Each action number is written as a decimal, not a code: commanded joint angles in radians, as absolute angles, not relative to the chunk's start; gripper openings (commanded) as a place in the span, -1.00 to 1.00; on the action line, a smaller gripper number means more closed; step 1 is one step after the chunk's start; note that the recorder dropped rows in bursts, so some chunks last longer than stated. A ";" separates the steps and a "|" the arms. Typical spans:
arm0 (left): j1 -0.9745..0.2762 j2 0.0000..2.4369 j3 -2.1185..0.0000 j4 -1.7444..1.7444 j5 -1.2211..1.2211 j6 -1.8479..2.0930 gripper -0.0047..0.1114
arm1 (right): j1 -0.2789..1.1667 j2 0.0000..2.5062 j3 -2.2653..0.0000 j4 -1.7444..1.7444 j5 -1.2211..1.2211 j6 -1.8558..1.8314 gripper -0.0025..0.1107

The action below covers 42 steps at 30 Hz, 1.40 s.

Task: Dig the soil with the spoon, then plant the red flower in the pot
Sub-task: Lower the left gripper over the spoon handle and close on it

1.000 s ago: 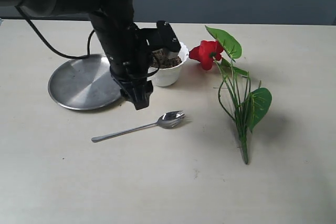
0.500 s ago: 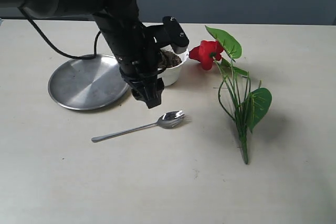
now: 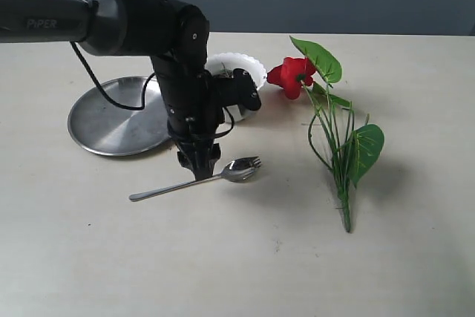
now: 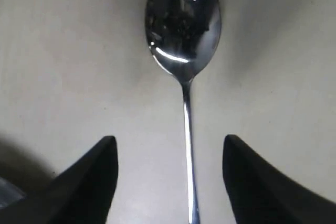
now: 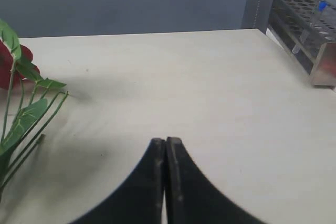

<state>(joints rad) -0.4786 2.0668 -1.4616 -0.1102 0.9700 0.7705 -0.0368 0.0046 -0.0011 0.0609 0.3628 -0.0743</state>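
Observation:
The silver spoon (image 3: 239, 170) lies on the table in front of the white scalloped pot (image 3: 249, 64). My left gripper (image 3: 197, 166) has come down over the spoon's handle (image 4: 187, 156). It is open, with one black finger (image 4: 97, 174) on each side of the handle and a gap on both sides. The arm covers most of the pot's inside, so the soil is hidden. The red flower (image 3: 291, 76) lies flat to the right of the pot with its green stems and leaves (image 3: 349, 154). My right gripper (image 5: 166, 143) is shut on nothing, above bare table near the flower's leaves (image 5: 21, 119).
A round steel plate (image 3: 111, 118) sits left of the pot, close behind the left arm. A grey test-tube rack (image 5: 307, 22) stands at the table's far corner in the right wrist view.
The left arm has swung from beside the pot forward and down to the spoon's handle, uncovering the pot's rim. Its jaws stayed open. Spoon and flower have not moved.

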 commanded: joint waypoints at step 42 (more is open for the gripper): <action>-0.481 2.179 -1.467 -0.211 0.915 0.840 -0.01 | -0.035 0.000 0.000 0.060 0.360 -0.075 -0.96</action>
<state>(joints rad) -0.4786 2.1601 -1.4700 -0.2023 0.9199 0.8650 -0.0368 0.0046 -0.0011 0.0609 0.3628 -0.0743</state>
